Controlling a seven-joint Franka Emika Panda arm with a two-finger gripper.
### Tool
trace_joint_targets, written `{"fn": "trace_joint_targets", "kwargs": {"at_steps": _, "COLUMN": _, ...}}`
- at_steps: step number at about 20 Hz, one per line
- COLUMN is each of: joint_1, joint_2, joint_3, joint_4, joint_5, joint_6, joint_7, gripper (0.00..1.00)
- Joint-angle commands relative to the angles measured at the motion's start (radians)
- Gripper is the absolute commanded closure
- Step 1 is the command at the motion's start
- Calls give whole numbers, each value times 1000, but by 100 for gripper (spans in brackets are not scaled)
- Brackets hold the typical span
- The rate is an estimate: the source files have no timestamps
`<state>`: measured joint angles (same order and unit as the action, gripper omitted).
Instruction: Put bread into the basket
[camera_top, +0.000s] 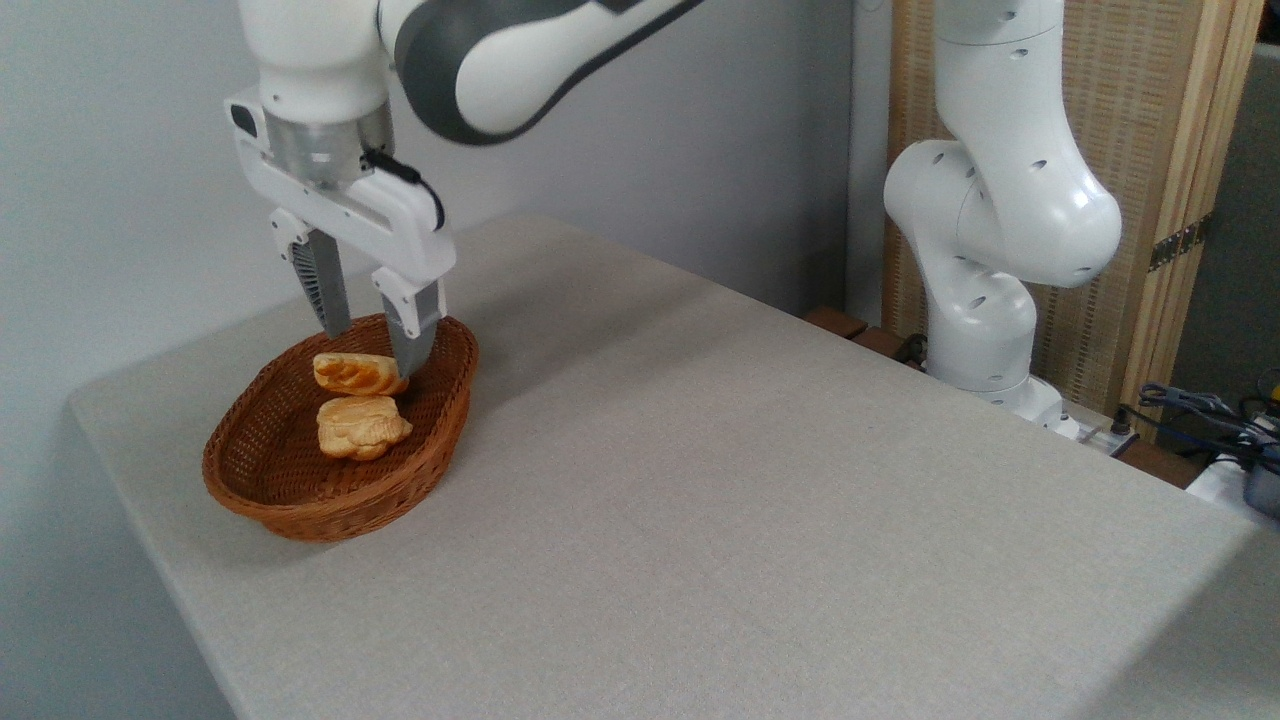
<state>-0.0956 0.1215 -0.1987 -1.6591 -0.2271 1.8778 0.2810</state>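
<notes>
Hovering over the far end of the oval reddish-brown woven wicker basket (300, 500) and standing well open, holding nothing: the white two-finger gripper (372, 345). Lying inside, between and just below the fingertips, apparently released there: the elongated golden-orange ridged bread (355, 373). Sitting just beside it toward the camera, also in the basket: a rounder pale-yellow lumpy bun (360, 427). Hiding the bread's right tip: the nearer grey finger. Whether touching it, impossible to tell.
</notes>
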Motion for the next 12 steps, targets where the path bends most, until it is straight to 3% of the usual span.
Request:
{"fn": "trace_joint_targets", "kwargs": {"at_steps": 1, "joint_1": -6, "joint_2": -2, "joint_3": 45, "joint_4": 51, "joint_5": 103, "joint_6": -63, "joint_7": 10, "gripper": 0}}
{"fn": "trace_joint_targets", "kwargs": {"at_steps": 4, "joint_1": -6, "joint_2": -2, "joint_3": 82, "joint_4": 51, "joint_5": 167, "joint_6": -65, "joint_7": 70, "gripper": 0}}
{"fn": "trace_joint_targets", "kwargs": {"at_steps": 12, "joint_1": 5, "joint_2": -2, "joint_3": 169, "joint_4": 50, "joint_5": 173, "joint_6": -149, "joint_7": 372, "gripper": 0}}
